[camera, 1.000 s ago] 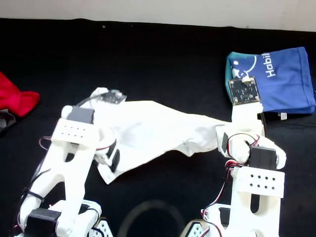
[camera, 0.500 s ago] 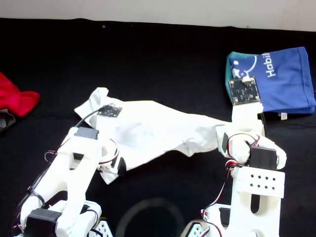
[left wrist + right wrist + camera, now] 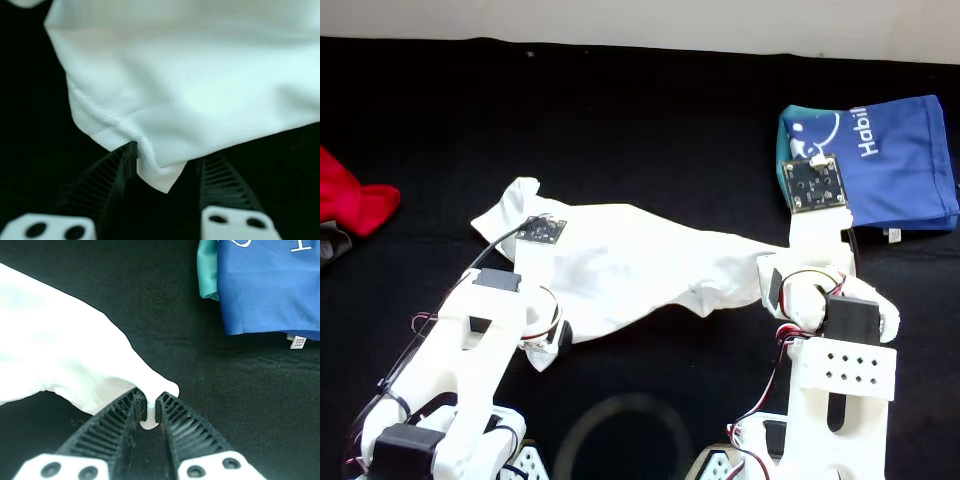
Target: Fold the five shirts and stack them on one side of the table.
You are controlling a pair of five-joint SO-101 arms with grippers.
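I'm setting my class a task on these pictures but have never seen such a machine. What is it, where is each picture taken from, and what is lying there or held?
These are two small white robot arms at a black table. One picture looks down from a fixed camera; the other two come from cameras on each arm's wrist. A white shirt lies stretched between the arms. The right gripper, a two-fingered claw, is shut on one end of it; the left gripper is open around a corner. A folded blue shirt and a red shirt lie at the table's sides.
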